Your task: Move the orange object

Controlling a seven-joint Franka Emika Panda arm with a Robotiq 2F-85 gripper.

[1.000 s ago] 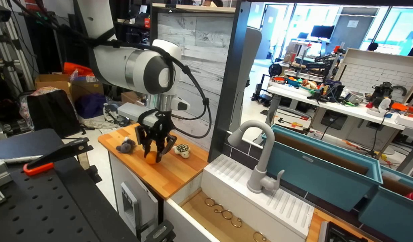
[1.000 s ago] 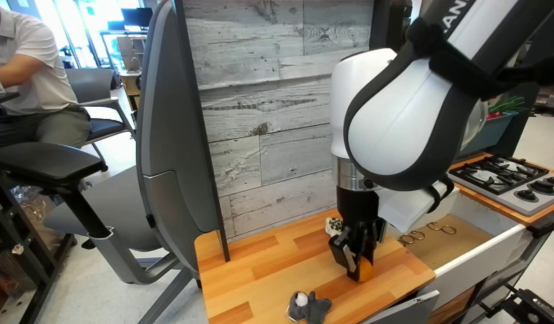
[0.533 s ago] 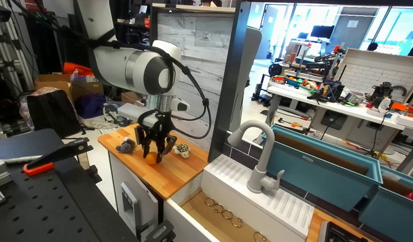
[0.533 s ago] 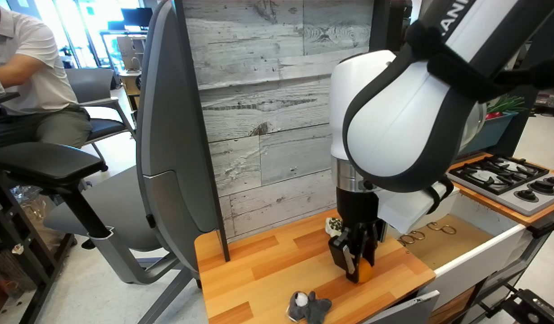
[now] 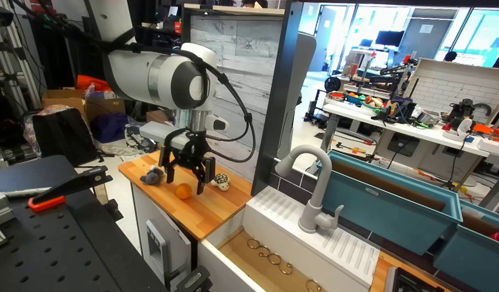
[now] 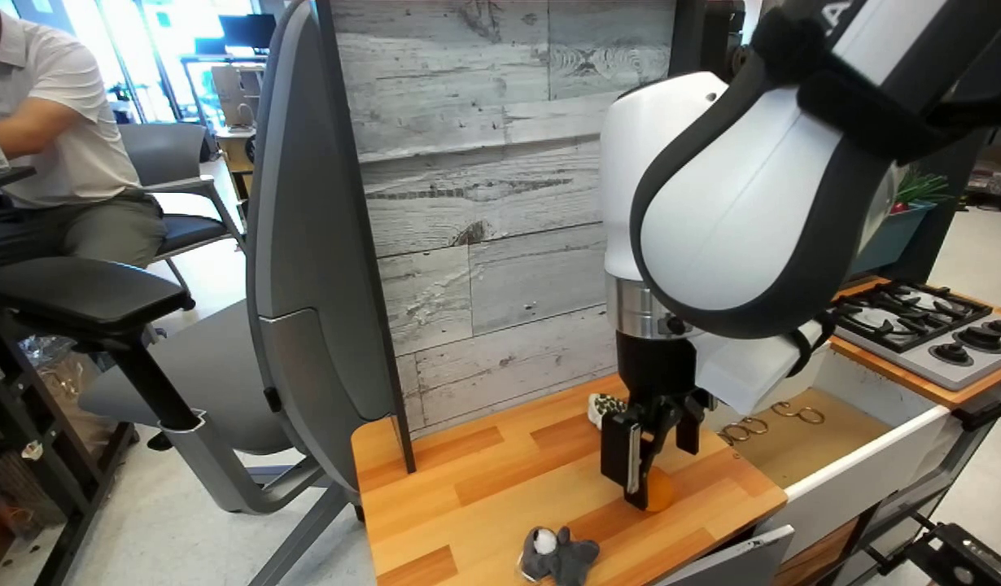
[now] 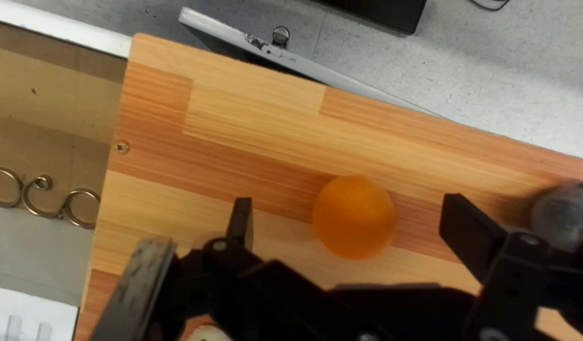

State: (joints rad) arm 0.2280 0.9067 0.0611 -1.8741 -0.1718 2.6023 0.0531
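Hand [image 5: 185, 186]: released, spread wide, held above the tabletop [image 5: 205, 213].
Orange ball [image 7: 354, 218]: supported by the tabletop, framed between the fingers [image 7: 243, 221] in the wrist view, nearer the edge beside the grey panel [image 6: 736, 558].
Grey plush [image 5: 152, 177]: seen near that edge.
Turtle toy [image 5: 220, 182]: seen near the opposite edge.

1. The robot arm [image 6: 736, 212] is white and dark grey, smooth and round.
2. It has a wide, shiny silver ring [image 6: 632, 308].
3. A long black cable [image 5: 248, 117] makes a big loop.
4. A black strap [image 6: 810, 348] goes round a pale grey block [image 6: 745, 374].
5. The gripper [image 5: 185, 185] is black, with round grey screws [image 7: 219, 245] and a speckled grey strip [image 7: 137, 284].
6. A white letter A [image 6: 834, 12] is printed on dark grey.
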